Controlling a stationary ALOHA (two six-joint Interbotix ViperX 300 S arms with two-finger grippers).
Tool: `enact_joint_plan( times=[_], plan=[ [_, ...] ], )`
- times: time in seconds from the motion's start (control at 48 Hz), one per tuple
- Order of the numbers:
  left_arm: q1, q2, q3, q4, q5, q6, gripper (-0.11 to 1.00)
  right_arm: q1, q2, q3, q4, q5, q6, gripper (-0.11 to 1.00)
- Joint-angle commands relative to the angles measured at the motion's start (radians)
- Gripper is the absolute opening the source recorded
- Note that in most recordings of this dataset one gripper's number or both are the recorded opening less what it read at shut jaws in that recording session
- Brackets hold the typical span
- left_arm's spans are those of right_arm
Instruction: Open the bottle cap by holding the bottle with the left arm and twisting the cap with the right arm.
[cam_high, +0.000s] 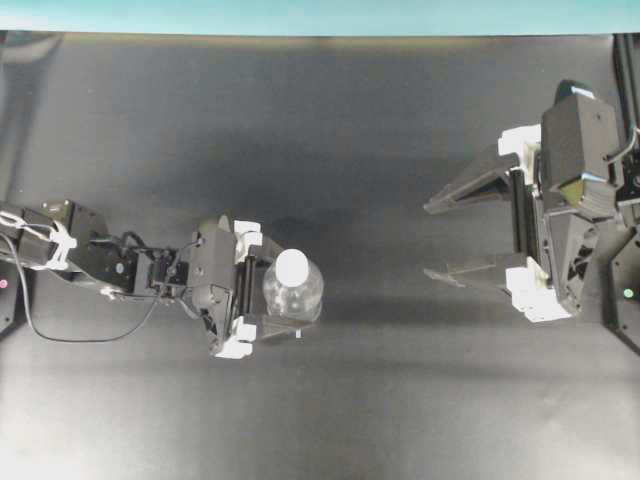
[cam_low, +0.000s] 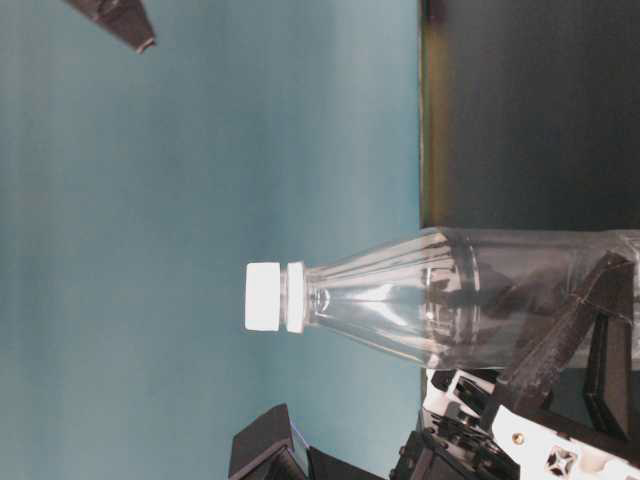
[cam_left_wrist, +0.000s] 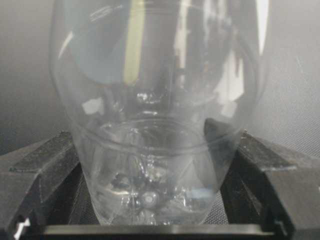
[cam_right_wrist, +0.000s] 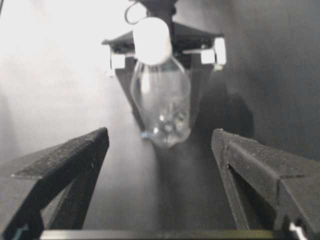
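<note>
1. Overhead exterior view: the left gripper (cam_high: 268, 302) clamps the bottle (cam_high: 293, 290) upright mid-worktop, steadying it so the bottle cap (cam_high: 292, 267) can be twisted.
2. The right gripper (cam_high: 445, 242) hangs wide open and empty near the worktop's right edge, well apart from the cap.

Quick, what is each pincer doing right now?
Left pincer: closed on the bottle, cap on.
Right pincer: open wide, holding nothing, away from the bottle.

A matte black table (cam_high: 330, 120) fills the overhead view, bare-surfaced and faintly scuffed — soft shadows pool near its middle. Along its far edge runs a teal backdrop (cam_high: 320, 15), which fills the table-level view as a plain wall.
</note>
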Motion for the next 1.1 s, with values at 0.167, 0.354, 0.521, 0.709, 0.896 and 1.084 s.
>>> enact_joint_plan(
  times=[0.167,0.354,0.521,0.709,0.896,1.084],
  plan=[
    [0.0,0.003,-0.008,0.002,0.005,-0.002,0.82,0.002,-0.032,0.031,0.002,-0.032,0.006,0.8],
    [-0.003,0.002,-0.008,0.002,0.005,-0.002,0.82,0.002,-0.055,0.066,0.002,-0.058,0.008,0.8],
    [-0.005,0.003,-0.009,0.002,0.005,-0.002,0.82,0.002,-0.066,0.086,0.002,-0.094,0.006,0.8],
    [-0.009,0.003,-0.008,0.002,0.006,-0.003,0.82,0.003,-0.067,0.094,0.002,-0.101,0.008,0.8],
    [-0.012,0.002,-0.008,0.002,0.005,-0.003,0.82,0.003,-0.067,0.1,0.002,-0.101,0.008,0.8],
    [-0.012,0.003,-0.009,0.002,0.005,-0.003,0.82,0.005,-0.069,0.104,0.002,-0.101,0.008,0.8]
  ],
)
